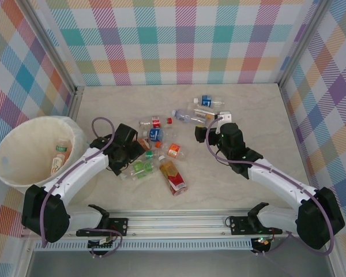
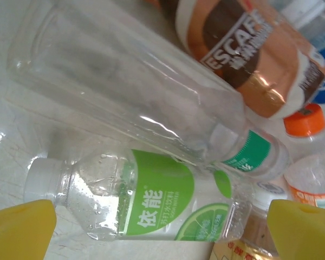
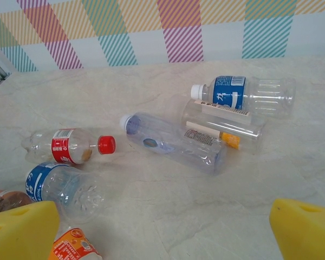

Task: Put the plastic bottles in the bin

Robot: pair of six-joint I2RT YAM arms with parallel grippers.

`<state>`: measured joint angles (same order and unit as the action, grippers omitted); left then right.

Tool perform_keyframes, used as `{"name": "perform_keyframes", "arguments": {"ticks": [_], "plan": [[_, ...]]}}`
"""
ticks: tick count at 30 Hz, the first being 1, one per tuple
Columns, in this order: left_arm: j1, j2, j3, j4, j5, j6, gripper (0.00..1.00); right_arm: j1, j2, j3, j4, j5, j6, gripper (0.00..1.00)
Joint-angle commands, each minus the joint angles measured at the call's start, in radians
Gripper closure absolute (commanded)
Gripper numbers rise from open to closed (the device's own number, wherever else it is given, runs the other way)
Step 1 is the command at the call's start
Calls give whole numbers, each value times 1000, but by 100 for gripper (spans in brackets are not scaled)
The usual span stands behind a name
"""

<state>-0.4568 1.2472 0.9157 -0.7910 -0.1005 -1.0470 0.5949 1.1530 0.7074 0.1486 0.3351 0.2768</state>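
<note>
Top external view gave me the bin (image 1: 11,173) beside the left edge of the tabletop (image 1: 254,104), with one bottle (image 1: 60,156) lying inside it. The other bottles (image 1: 155,136) were scattered on the tabletop between the two arms, a red-label bottle (image 1: 174,178) nearest the arm bases.

On the left wrist camera I saw the left tool (image 2: 162,233) released. Its yellow fingers (image 2: 19,230) stood wide apart, low over a green-label bottle (image 2: 151,203) that lay on its side, and they gripped nothing. A clear bottle (image 2: 124,92) lay just beyond it, and a brown-label bottle (image 2: 249,49) lay behind that.

On the right wrist camera the right tool (image 3: 162,227) was likewise released and empty, above bare tabletop. Ahead of it lay a red-cap bottle (image 3: 70,146) to the left and a blue-label bottle (image 3: 244,95) further off to the right.
</note>
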Motion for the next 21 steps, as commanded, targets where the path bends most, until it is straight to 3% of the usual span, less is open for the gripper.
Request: {"name": "perform_keyframes", "arguments": {"ticks": [1,10,21], "plan": [[-1,-18,-24,27,-95,-147,0,-7,4,12,8,-24,5,0],[97,36,-53,151,-150,-256,1,-6,-9,2,-1,-33,-1,0],[116,113,-119,215,-224,-425,0,-5,-19,-6,-15,-36,6,0]]}}
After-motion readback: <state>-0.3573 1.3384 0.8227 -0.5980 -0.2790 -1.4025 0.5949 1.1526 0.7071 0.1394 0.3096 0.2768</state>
